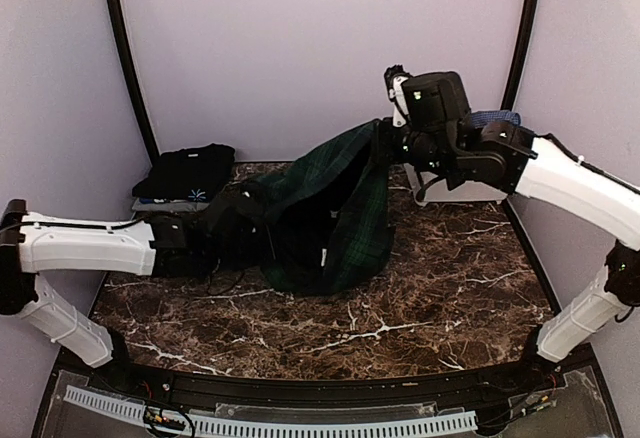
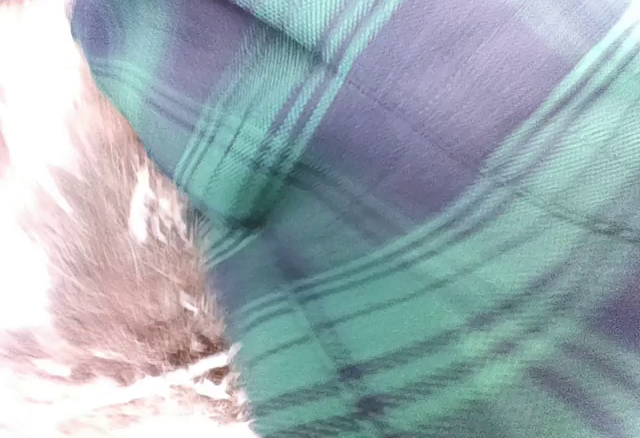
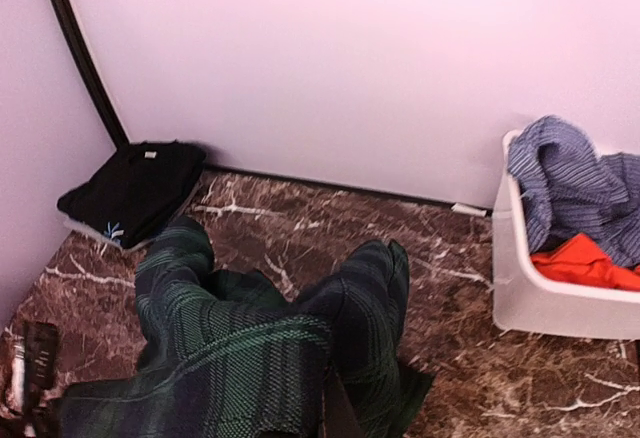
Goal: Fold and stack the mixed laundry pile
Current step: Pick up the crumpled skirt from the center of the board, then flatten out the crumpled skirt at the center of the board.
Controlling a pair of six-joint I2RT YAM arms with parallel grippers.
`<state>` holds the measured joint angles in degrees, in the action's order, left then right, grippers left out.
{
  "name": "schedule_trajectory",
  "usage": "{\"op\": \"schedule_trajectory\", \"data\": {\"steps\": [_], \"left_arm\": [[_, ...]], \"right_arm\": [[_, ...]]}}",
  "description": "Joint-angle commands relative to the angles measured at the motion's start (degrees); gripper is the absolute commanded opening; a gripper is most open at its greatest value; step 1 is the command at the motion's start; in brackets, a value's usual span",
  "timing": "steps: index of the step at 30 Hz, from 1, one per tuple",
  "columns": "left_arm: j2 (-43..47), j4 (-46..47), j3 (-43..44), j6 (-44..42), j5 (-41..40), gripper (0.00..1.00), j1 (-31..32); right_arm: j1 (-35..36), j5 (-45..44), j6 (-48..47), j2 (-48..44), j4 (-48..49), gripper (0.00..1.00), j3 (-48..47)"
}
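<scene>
The dark green-navy plaid garment [image 1: 335, 213] hangs stretched between my two grippers, its lower part resting on the marble table [image 1: 420, 308]. My right gripper [image 1: 388, 136] holds the garment's top corner high at the back and is shut on it. In the right wrist view the plaid garment [image 3: 240, 358] drapes over the fingers and hides them. My left gripper [image 1: 243, 206] sits low at the garment's left end. In the left wrist view the plaid cloth [image 2: 420, 208] fills most of the frame and covers the fingers.
Folded black clothes [image 1: 186, 172] are stacked at the back left corner. A white bin [image 3: 540, 298] stands at the back right, holding a blue checked shirt [image 3: 570, 188] and a red-orange piece [image 3: 585, 263]. Walls close in the back and both sides.
</scene>
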<state>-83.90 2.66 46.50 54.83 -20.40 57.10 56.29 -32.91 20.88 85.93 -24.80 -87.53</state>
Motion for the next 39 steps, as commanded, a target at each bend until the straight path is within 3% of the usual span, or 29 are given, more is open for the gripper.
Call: {"op": "schedule_trajectory", "data": {"steps": [1,4,8,13,17,20,23,28,32,34,37,39], "left_arm": [[12.8,-35.2,18.0,-18.0,-13.0,0.00,-1.4],[15.4,-51.1,32.1,-26.4,-16.3,0.00,-1.8],[17.4,-62.6,42.7,-31.9,-16.1,0.00,-1.8],[18.2,-68.2,46.9,-35.4,-8.1,0.00,-1.8],[16.5,-72.7,46.6,-35.1,-10.9,0.01,-2.2],[14.2,-70.2,45.9,-37.2,-8.1,0.01,-6.5],[12.1,-61.0,45.7,-42.5,-3.0,0.06,-16.9],[0.2,-50.1,56.4,-48.0,5.2,0.13,-29.0],[-12.1,-43.8,76.1,-51.1,7.5,0.01,-32.1],[-16.6,-42.0,83.9,-52.9,8.2,0.00,-32.6],[-18.8,-37.9,88.3,-55.2,8.1,0.00,-32.9],[-18.1,-36.5,87.6,-56.6,8.5,0.00,-32.9]], "right_arm": [[-1.4,-7.3,-6.0,-8.5,4.7,0.00,-6.7],[-1.4,-6.2,-7.1,-10.7,-0.8,0.00,-9.7],[-1.1,1.0,-6.3,-14.1,-8.9,0.00,-11.6],[-0.6,12.3,-5.1,-16.3,-18.3,0.00,-10.4],[-0.7,8.0,-2.6,-15.9,-23.5,0.00,-8.2],[-4.1,6.7,-3.0,-16.5,-18.2,0.00,-4.2],[-11.6,11.9,-4.9,-13.4,-9.8,0.00,-2.9],[-19.9,17.3,-10.0,-1.2,-0.3,0.00,-13.0],[-22.9,19.1,-15.2,11.0,0.5,0.00,-31.9],[-23.7,19.6,-17.2,15.5,-1.1,0.00,-41.3],[-24.3,20.0,-19.9,17.9,-0.9,0.00,-48.6],[-24.4,20.8,-20.5,16.6,0.9,0.00,-46.2]]}}
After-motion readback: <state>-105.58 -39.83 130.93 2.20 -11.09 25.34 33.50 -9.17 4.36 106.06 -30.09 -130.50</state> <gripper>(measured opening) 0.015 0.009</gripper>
